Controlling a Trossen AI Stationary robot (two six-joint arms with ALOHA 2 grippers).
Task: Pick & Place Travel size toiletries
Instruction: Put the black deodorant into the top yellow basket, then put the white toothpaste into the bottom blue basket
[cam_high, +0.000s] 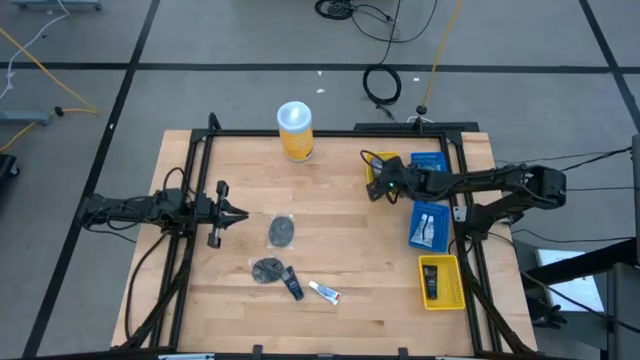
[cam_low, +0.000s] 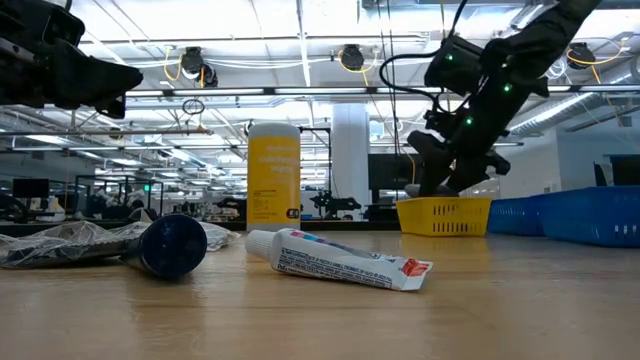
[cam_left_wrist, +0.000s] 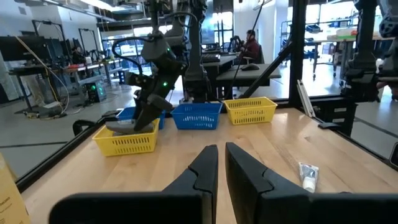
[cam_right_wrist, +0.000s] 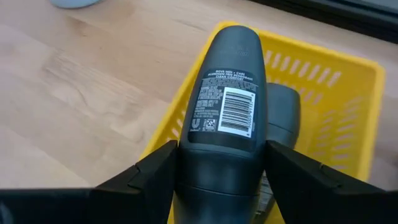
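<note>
The right gripper (cam_high: 378, 186) is over the yellow tray (cam_high: 383, 172) at the far right of the table (cam_high: 340, 250), and there's a grey deodorant stick (cam_right_wrist: 225, 106) between its fingers (cam_right_wrist: 152, 177). In the right wrist view the stick's long axis runs straight out ahead of the gripper, rounded cap end pointing away over the tray, barcode label facing the camera. The fingers flank it on either side, close against its sides; I cannot tell whether they are gripping or have let go. A second grey piece (cam_right_wrist: 284, 115) lies in the tray just behind it.

From table level, that arm slants down to the yellow tray (cam_low: 444, 215), with blue trays (cam_low: 580, 215) beside it.

The left gripper (cam_high: 236, 213) waits at the table's left edge, fingers (cam_left_wrist: 208, 168) nearly together with only a thin slit between them, holding nothing.

On the table near the middle: a dark round pouch (cam_high: 282, 231), another dark pouch (cam_high: 267, 269) nearer the front, a small dark-blue bottle (cam_high: 291, 284) just beside it, lying slantwise, and a white tube (cam_high: 324, 292) lying flat, its long axis angled front-right. The tall yellow canister (cam_high: 296, 131) stands upright at the far edge.
</note>
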